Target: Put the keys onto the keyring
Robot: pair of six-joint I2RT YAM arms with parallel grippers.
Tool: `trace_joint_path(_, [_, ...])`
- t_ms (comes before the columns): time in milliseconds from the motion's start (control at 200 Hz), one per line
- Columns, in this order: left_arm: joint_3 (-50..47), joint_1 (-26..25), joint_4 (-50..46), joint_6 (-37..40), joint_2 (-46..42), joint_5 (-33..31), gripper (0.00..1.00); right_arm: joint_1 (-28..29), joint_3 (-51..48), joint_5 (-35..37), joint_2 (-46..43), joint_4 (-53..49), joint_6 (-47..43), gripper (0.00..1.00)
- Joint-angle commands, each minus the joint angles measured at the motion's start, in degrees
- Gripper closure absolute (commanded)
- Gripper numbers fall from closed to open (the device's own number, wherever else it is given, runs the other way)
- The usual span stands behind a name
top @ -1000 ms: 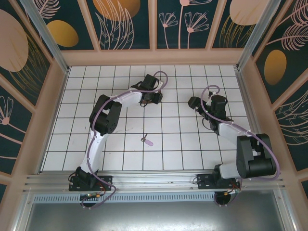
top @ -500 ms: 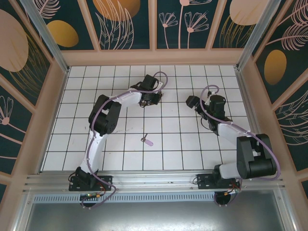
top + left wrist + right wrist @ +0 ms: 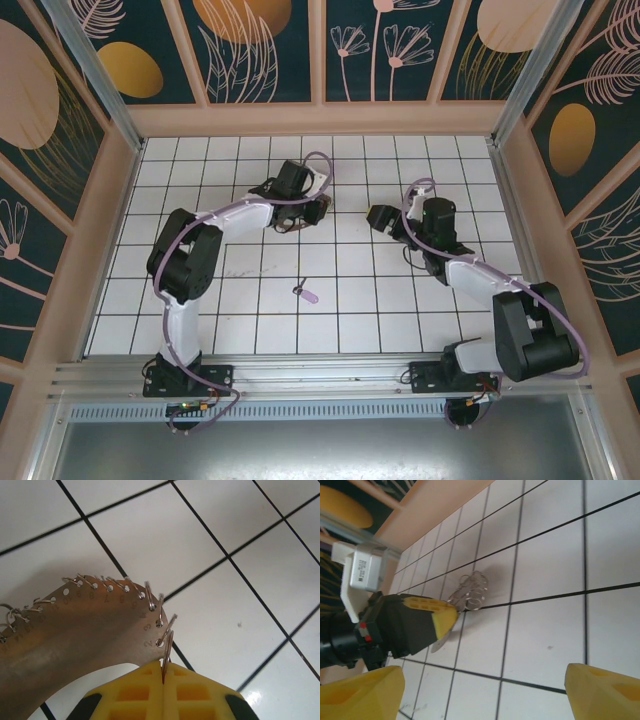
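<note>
Keyring (image 3: 75, 625): in left wrist view it's a flat, dull bronze-brown metal arc w/ a row of small holes along the outer edge. Stamped digits sit beside the holes; 2 and 3 are legible near the end, the rest too faint. Thin silvery split rings (image 3: 150, 597) hang through the holes, fanned along the curve.

Left gripper (image 3: 163, 677) is pressed together. Its yellow pads (image 3: 130, 695) pinch the last split ring at the arc's end, edge-on in the seam. The arc juts away from the pads over white tile and throws a soft shadow. It hangs clear of the tile.

In top view this sits at far-centre of the tiled table (image 3: 200, 320).

Right gripper (image 3: 482, 697) faces the left one from the right, near but apart. Its yellow fingertips (image 3: 360, 695) are spread wide w/ nothing between them. Right wrist view looks straight at the left gripper's tip and the bunch of silvery rings beside it.

Key (image 3: 305, 293): tiny, lying flat on a tile at mid-table, closer to the arm bases and well apart from both grippers. Pale lilac head points near-right, short metallic shaft far-left.
</note>
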Motion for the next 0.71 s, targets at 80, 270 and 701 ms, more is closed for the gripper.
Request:
trace_joint_path(80, [-4.8,-0.3,5.6,-0.2,-6.5,7.3,1.0,1.4,-0.3,-6.3,-1.2,6.8,-0.8,0.24])
trace_joint_path(270, [-10.2,-0.3,9.6,1.9,-14.2,13.2,1.0,1.5,0.6,-10.4,-3.0,8.5,-0.5,0.31])
trace_joint_path(701, [-11.4,-0.3,12.2,5.4,-23.4,22.5,1.0,2.2,3.4,-18.7,-6.4,13.0,2.3,0.42])
